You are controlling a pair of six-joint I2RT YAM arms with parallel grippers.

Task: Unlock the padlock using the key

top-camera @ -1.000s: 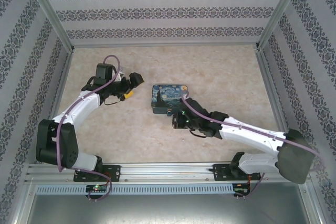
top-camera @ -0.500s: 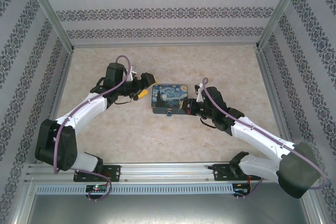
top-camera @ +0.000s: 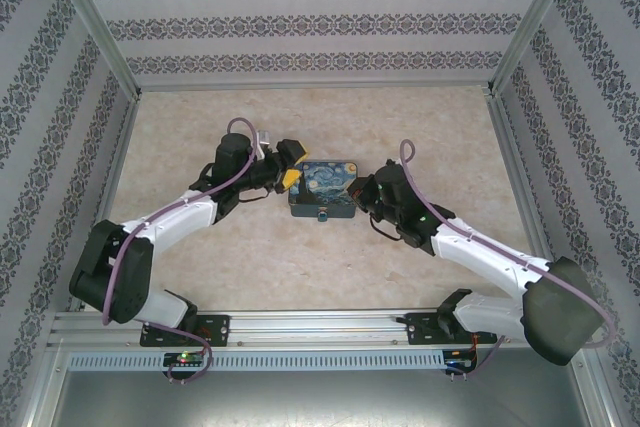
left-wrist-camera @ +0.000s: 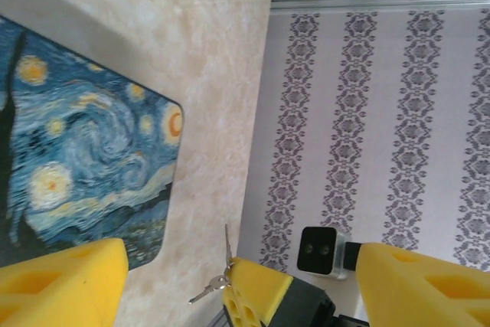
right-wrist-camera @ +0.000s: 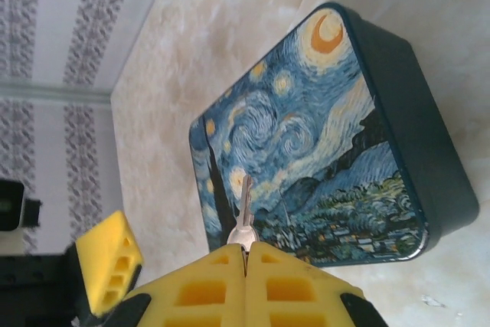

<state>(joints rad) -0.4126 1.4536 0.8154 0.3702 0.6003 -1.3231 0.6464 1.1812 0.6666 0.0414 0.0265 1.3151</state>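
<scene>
The key [right-wrist-camera: 245,203] is small and silvery, and my right gripper [right-wrist-camera: 246,254] is shut on its head, with the blade pointing out over the painted box's lid [right-wrist-camera: 306,151]. In the left wrist view the same key [left-wrist-camera: 227,246] sticks up from a right finger, and a second key [left-wrist-camera: 204,292] dangles from its ring. The tiny padlock [top-camera: 323,215] sits at the box's near side. My left gripper [top-camera: 288,169] is at the box's left end, and its wide-apart jaws [left-wrist-camera: 241,254] hold nothing. My right gripper [top-camera: 357,190] is at the box's right end.
The Starry Night box [top-camera: 322,187] lies mid-table between both grippers. Patterned walls close in the left, right and far sides. Bare beige tabletop [top-camera: 420,127] stretches around the box. The right wrist camera [left-wrist-camera: 321,250] faces my left gripper.
My left arm swung right up to the box's left end and its jaws narrowed somewhat. My right gripper, still holding the key, moved from the box's near side to its right end.
</scene>
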